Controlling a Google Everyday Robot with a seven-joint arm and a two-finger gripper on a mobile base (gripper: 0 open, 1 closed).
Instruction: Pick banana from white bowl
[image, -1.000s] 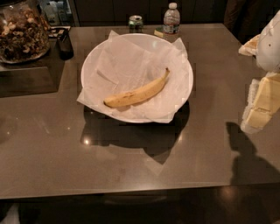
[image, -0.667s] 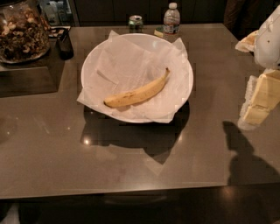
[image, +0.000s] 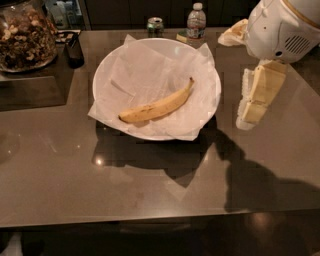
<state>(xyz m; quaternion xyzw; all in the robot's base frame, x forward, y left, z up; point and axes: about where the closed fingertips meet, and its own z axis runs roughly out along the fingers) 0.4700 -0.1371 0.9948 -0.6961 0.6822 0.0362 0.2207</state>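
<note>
The banana (image: 157, 106) is yellow with small brown spots. It lies slanted inside the white bowl (image: 102, 70), stem tip toward the upper right, on crumpled white paper. The bowl sits on the dark table, slightly behind the middle. My gripper (image: 256, 95) hangs at the right under its white wrist housing (image: 280, 27). It is just outside the bowl's right rim, above the table, and apart from the banana. It holds nothing that I can see.
A glass jar of nuts (image: 25, 37) stands at the back left beside a dark cup (image: 75, 50). A drink can (image: 155, 25) and a water bottle (image: 196, 21) stand behind the bowl. The table's front edge (image: 150, 217) runs along the bottom.
My arm and gripper have moved left, closer to the bowl's right rim, and show more fully in view. The banana and bowl have not moved.
</note>
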